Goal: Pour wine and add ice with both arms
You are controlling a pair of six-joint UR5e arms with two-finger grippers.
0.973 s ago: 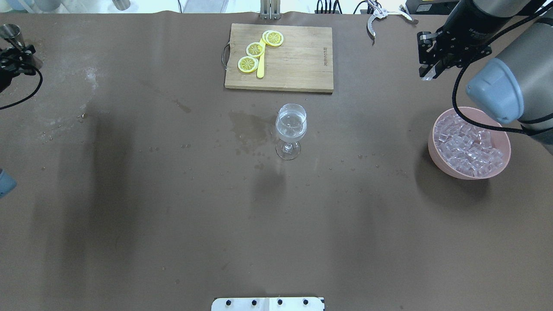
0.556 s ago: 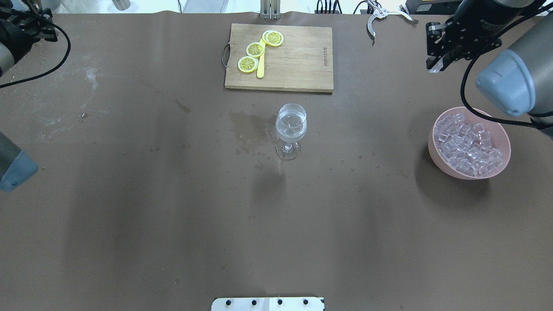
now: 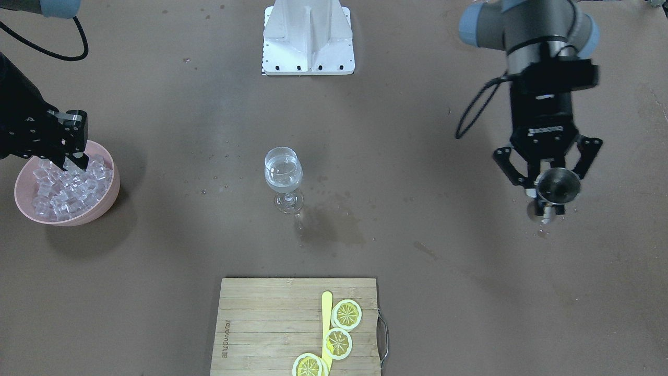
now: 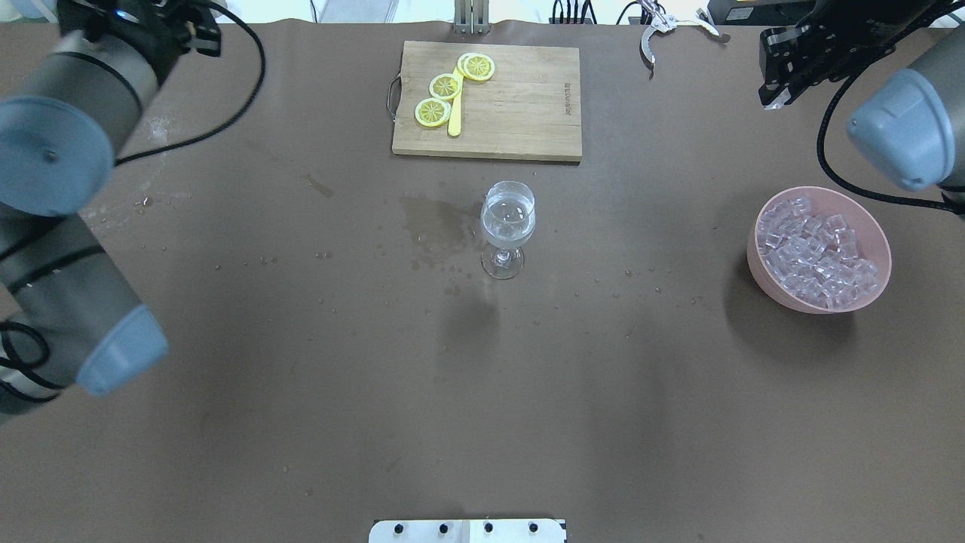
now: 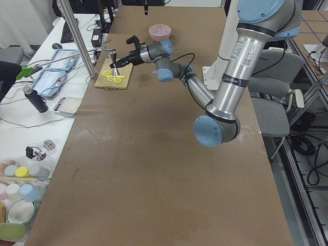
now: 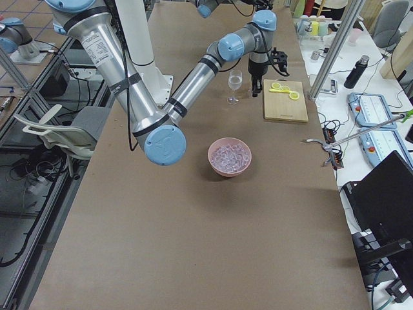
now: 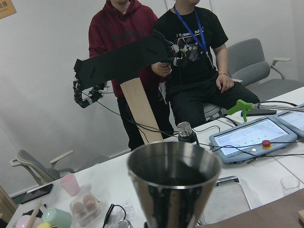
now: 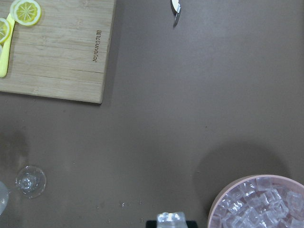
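Observation:
A wine glass [image 4: 508, 220] stands mid-table and holds clear wine [image 3: 282, 176]. Ice fills a pink bowl [image 4: 754, 260] at the right. My right gripper [image 4: 773, 94] hangs high beyond the bowl, shut on one ice cube [image 8: 171, 218]. In the front-facing view it [image 3: 73, 156] overlaps the bowl's [image 3: 110, 194] edge. My left gripper [image 3: 547, 201] is shut on an upright steel jigger [image 3: 558, 186] over the table's far left. The jigger [image 7: 173, 180] fills the left wrist view; I cannot tell what it contains.
A wooden cutting board [image 4: 520, 113] with lemon slices [image 4: 445, 87] and a yellow stick lies beyond the glass. Metal tongs [image 4: 657, 30] lie at the far edge. A wet patch [image 4: 430, 222] spreads left of the glass. The white pedestal [image 3: 308, 36] stands at the near edge.
My left arm has swung into the overhead view from the left edge toward the far left corner. My right gripper has barely moved.

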